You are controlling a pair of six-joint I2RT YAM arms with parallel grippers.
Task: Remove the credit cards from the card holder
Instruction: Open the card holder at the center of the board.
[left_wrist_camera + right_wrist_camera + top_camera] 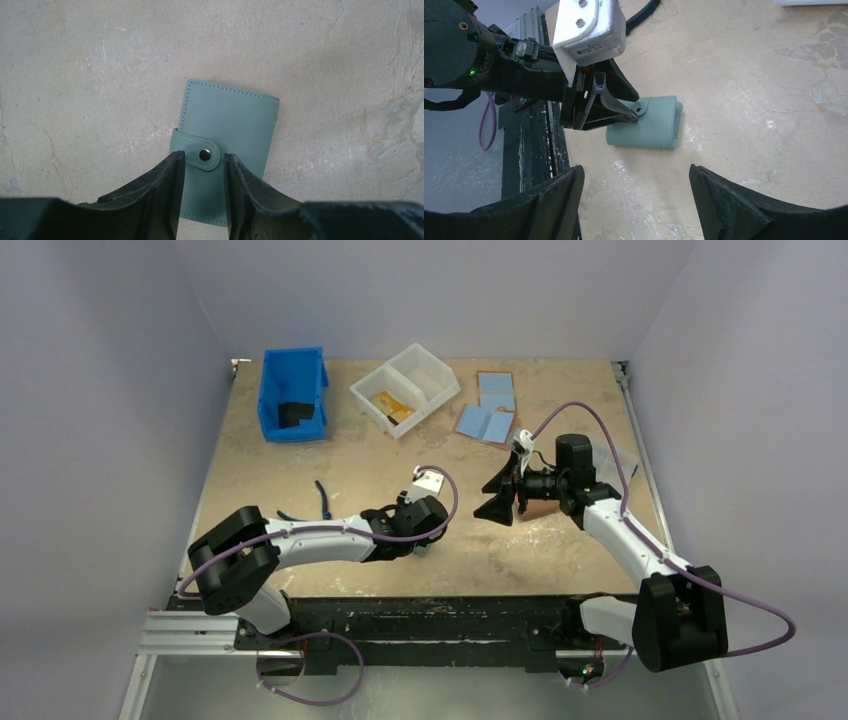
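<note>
The card holder [227, 117] is a teal wallet lying flat and closed on the table, with its snap tab [200, 154] fastened. It also shows in the right wrist view [651, 127]. No credit cards show; they are hidden inside the closed wallet. My left gripper [204, 161] is low over the wallet, slightly open, with its fingers straddling the snap tab and nothing held. In the top view my left gripper [420, 538] covers the wallet. My right gripper [636, 172] is wide open and empty, a short way to the right of the wallet; it also shows in the top view [497, 502].
A blue bin [292, 392] with a dark item stands at the back left. A white two-part tray [405, 388] holds tan-orange flat pieces. Flat light-blue wallets [486, 423] lie at the back right. A dark cable piece [322, 498] lies by my left arm.
</note>
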